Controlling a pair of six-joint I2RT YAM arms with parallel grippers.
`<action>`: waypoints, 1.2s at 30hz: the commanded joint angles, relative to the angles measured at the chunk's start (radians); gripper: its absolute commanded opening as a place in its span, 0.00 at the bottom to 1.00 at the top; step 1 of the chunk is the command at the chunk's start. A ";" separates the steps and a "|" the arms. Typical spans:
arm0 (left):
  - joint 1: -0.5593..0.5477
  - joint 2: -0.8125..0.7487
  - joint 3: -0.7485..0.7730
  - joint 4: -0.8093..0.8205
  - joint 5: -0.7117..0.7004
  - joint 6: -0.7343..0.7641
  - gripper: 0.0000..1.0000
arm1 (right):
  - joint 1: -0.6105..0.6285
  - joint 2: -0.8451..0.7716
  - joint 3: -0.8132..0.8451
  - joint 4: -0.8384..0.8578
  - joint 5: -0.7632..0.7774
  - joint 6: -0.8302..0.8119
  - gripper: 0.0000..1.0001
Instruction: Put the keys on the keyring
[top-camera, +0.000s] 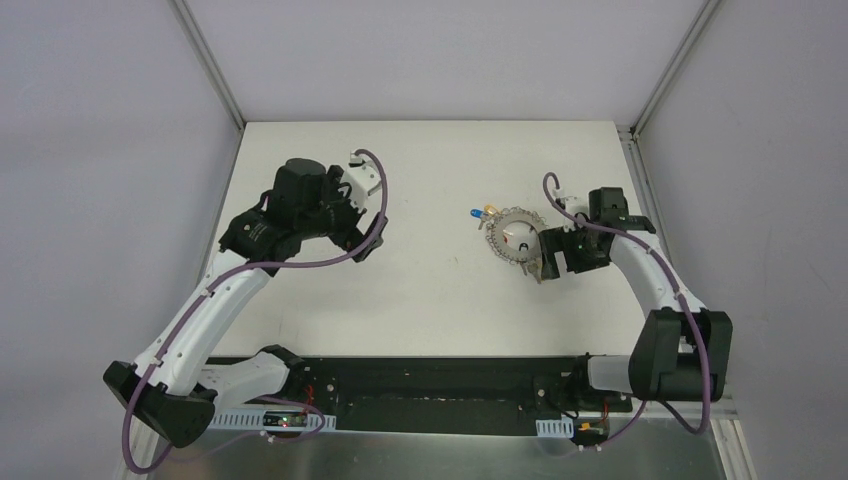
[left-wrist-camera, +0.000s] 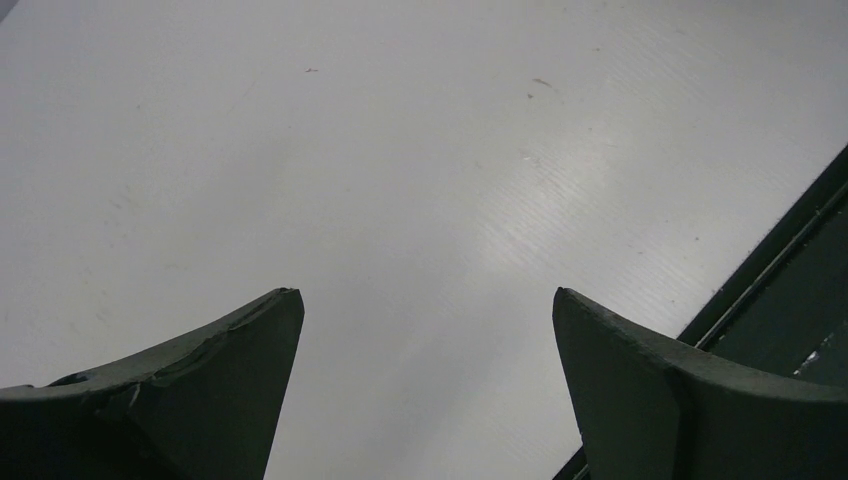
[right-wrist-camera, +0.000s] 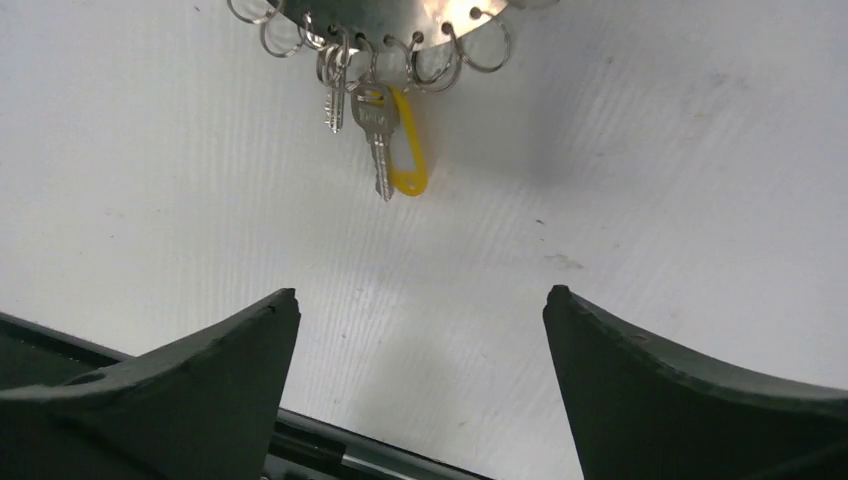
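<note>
Grey keyring (top-camera: 510, 240) lies near table's (top-camera: 600, 160) right edge, beside right hand (top-camera: 548, 255).

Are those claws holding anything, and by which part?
Nothing is held: the left end effector is open over the table, the right end effector open beside the keyring.

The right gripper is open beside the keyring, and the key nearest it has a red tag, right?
Not red: the tag by that key is yellow. The right wrist view shows it on the keyring, with the right gripper open beside it.
</note>
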 joint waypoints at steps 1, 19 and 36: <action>0.018 -0.072 -0.045 0.032 -0.171 0.006 0.99 | -0.006 -0.115 0.109 -0.072 0.013 0.022 1.00; 0.262 -0.334 -0.297 0.272 -0.522 -0.254 0.99 | -0.005 -0.321 0.240 0.269 -0.036 0.337 1.00; 0.349 -0.432 -0.542 0.463 -0.346 -0.305 0.99 | -0.033 -0.496 -0.025 0.543 -0.238 0.462 1.00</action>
